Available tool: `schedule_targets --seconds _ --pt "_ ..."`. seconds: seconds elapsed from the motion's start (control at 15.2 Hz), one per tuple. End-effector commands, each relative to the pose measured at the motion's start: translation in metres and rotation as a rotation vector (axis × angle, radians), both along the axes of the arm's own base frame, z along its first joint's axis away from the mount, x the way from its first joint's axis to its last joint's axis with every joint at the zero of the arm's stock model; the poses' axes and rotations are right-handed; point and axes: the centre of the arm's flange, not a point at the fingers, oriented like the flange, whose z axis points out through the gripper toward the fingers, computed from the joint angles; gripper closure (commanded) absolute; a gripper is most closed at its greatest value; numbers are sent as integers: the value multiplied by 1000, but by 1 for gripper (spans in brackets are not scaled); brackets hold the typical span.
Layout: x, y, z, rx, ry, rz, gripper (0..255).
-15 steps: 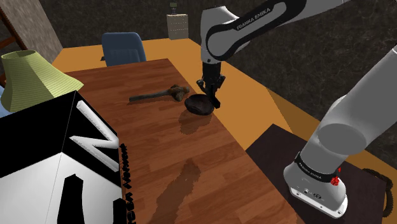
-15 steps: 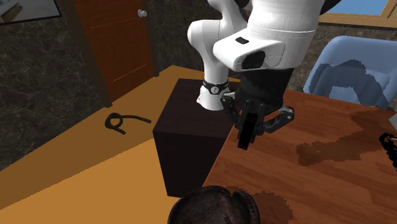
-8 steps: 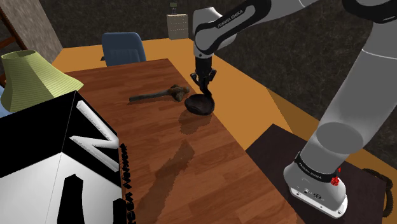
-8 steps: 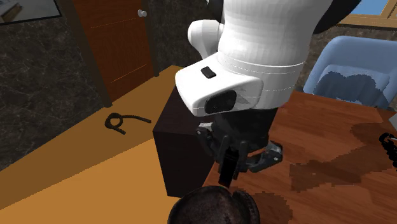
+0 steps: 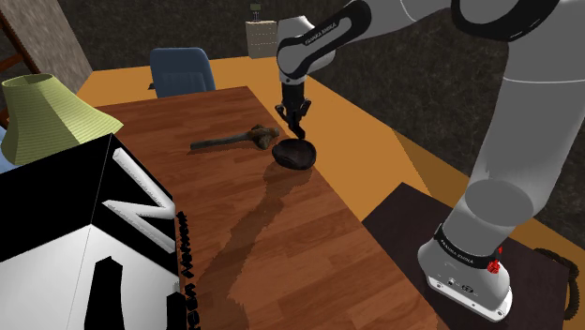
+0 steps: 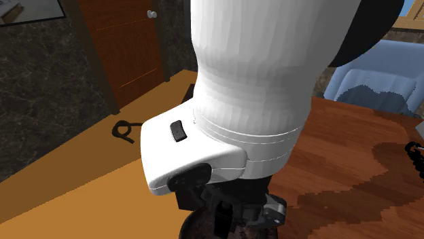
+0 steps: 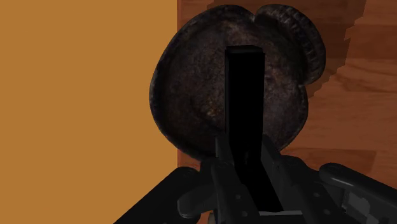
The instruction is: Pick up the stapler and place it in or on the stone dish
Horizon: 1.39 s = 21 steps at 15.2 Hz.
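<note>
Jaws check, Ravi: apart or shut?

Kim, clamped on the plain black, bar-shaped stapler (image 7: pixel 245 108). The all-black two-finger gripper (image 5: pixel 293 120) pinches its near end, and the rest sticks straight out past the jaws.

Where's the dish relative to the jaws?

Dead ahead. The dark, rough, round stone dish (image 7: pixel 191 95) sits right below them, with the stapler's free end over the hollow. Can't tell whether stapler and dish are in contact. The shoulder view puts the jaws just above the dish rim.

What's the dish on?

The reddish-brown wooden table (image 5: pixel 281 244), at its edge. To one side of the jaws the wood stops and the flat orange floor (image 7: pixel 83 95) starts. The dish overhangs that line a little in the wrist view.

Anything else close to the jaws?

A brownish long-handled tool (image 5: pixel 230 142) lies flat on the table. Its head is just beside the dish and its handle points away from the jaws. It's apart from the stapler.
</note>
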Motion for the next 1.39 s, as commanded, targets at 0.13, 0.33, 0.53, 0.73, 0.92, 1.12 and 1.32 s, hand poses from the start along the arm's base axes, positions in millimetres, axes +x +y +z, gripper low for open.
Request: schedule_targets --seconds 0.13,0.33,0.53,0.73,0.92,1.12,1.32 --pt "0 0 -21 0 0 0 255" --pt "0 0 -39 0 0 0 255" --pt "0 0 -39 0 0 0 255" --pt "0 0 -39 0 0 0 255" --pt "0 0 -39 0 0 0 0" --pt "0 0 -39 0 0 0 0" --pt "0 1 -26 0 0 0 0"
